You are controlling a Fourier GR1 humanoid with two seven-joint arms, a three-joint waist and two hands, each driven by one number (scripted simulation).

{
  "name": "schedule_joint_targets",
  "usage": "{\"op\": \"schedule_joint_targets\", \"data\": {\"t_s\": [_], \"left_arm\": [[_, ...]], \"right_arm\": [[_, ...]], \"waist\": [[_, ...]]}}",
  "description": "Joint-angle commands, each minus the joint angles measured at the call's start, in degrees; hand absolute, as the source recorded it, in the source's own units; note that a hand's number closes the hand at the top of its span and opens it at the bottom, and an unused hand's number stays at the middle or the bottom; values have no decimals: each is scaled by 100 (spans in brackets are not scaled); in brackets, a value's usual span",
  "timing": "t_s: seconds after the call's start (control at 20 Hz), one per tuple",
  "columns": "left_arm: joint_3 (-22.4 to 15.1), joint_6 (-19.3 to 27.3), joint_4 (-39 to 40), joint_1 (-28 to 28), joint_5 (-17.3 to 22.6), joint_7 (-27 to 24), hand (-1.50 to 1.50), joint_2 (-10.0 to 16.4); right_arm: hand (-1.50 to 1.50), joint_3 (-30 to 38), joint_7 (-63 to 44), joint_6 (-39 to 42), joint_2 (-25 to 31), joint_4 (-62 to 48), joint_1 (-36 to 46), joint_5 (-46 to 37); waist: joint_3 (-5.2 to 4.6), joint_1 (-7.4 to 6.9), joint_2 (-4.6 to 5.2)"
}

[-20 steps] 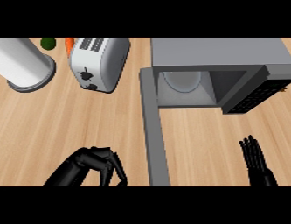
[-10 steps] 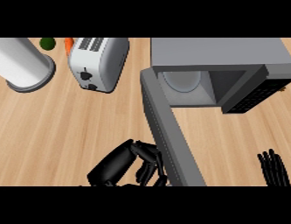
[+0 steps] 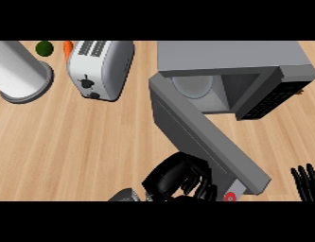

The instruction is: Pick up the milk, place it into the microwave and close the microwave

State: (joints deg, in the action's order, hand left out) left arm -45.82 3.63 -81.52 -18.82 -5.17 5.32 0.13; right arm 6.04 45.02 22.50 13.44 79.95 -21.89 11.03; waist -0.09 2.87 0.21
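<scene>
One microwave, its door partway open. Left hand lay against the door's outer face, fingers curled, nothing seen held. Right hand rested lower right, fingers straight. Milk's position: could not tell. One toaster and one white cylinder stood on the surface.

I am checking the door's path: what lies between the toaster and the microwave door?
Only bare wooden counter lies between them, seen in the head view.

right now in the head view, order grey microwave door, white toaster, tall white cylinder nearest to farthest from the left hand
1. grey microwave door, right beside the left hand
2. white toaster, back left
3. tall white cylinder, far left
</scene>
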Motion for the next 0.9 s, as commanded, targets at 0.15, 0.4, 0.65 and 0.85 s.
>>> {"op": "schedule_joint_targets", "data": {"t_s": [0.15, 0.4, 0.65, 0.85], "left_arm": [[-1147, 1343, 947, -951, 1055, 243, 150, -12], [-861, 1870, 1348, -1547, 1790, -203, 150, -12], [-597, 2332, 1468, -1844, 2470, -850, -150, -11], [-175, 2823, 1925, -2248, 2668, -1071, -150, -10]], "right_arm": [[-150, -173, -3, 593, 208, 859, -51, 456], [-150, -387, -468, 578, 280, 1522, -3, 753], [-150, -495, -658, 589, 388, 1851, -73, 894], [-150, -624, -849, 669, 479, 2123, -255, 1020]], "waist": [[0, 335, 34], [-17, 596, 99], [-23, 827, 160], [-23, 984, 190]]}}
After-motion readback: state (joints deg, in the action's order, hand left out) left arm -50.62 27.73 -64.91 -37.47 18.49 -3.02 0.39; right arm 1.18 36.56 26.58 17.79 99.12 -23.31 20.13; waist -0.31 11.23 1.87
